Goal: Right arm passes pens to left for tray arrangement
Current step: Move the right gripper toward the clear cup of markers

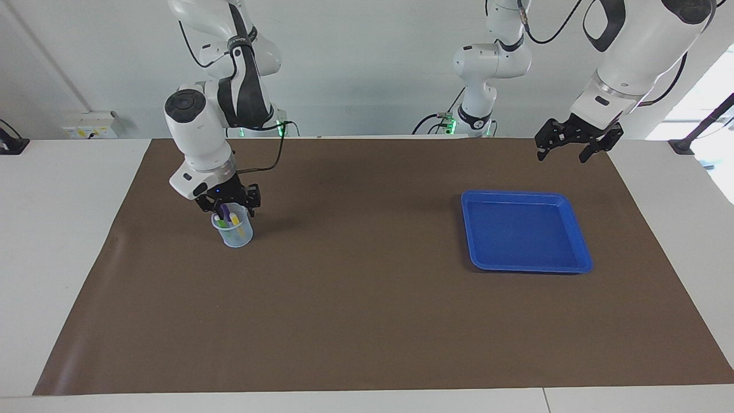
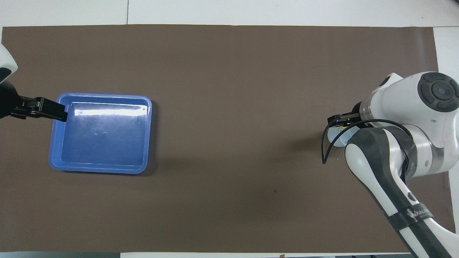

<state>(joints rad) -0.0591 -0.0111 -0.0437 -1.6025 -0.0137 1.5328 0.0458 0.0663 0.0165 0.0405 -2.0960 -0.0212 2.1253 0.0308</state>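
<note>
Three pens stand in a small clear cup (image 1: 235, 235) toward the right arm's end of the table: a purple pen (image 1: 225, 213), a yellow pen (image 1: 234, 220) and a green pen (image 1: 219, 221). My right gripper (image 1: 228, 206) is down at the cup's mouth, around the top of the yellow pen. In the overhead view the right arm hides the pens and most of the cup (image 2: 334, 136). The blue tray (image 1: 525, 264) lies bare toward the left arm's end. My left gripper (image 1: 564, 151) waits open in the air, beside the tray's left edge in the overhead view.
A brown mat (image 1: 367, 321) covers the table. Two slimmer white arms with green-lit bases (image 1: 473, 123) stand at the robots' edge of the table. The right arm's black cable (image 2: 324, 147) loops down beside the cup.
</note>
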